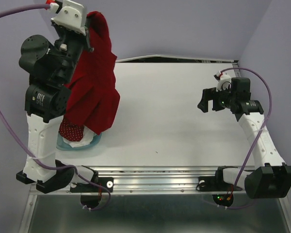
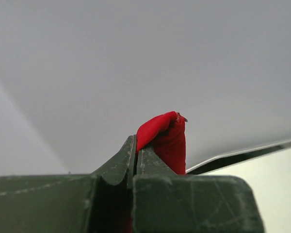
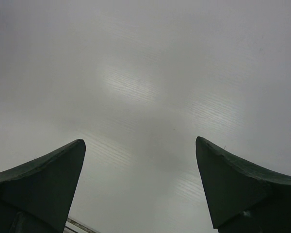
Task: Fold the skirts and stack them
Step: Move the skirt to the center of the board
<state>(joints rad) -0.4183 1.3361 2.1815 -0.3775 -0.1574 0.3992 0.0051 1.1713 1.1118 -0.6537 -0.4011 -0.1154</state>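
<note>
Up top-left, L gripper is clamped hard on a pinch of the red skirt. L wrist cam shows the jaws closed w/ a fold of red cloth poking out past the tips.

From that pinch the skirt hangs straight down: long axis vertical, flared hem at the bottom, draped alongside the L arm. Hem end sits right above the teal tub, which holds the dotted skirt and a bit of white skirt. Can't tell if the hem touches them.

Bare table lies to the right of the hanging cloth. R gripper is spread wide, nothing btwn the fingers, hovering over the far right side, well apart from the skirt.

So L is the only arm on the cloth. My read:
- Next move is to carry the skirt right toward table centre and lay it down hem-first.
- R would have to cross left to catch a free corner.
- Risk: hem snags the tub contents.
</note>
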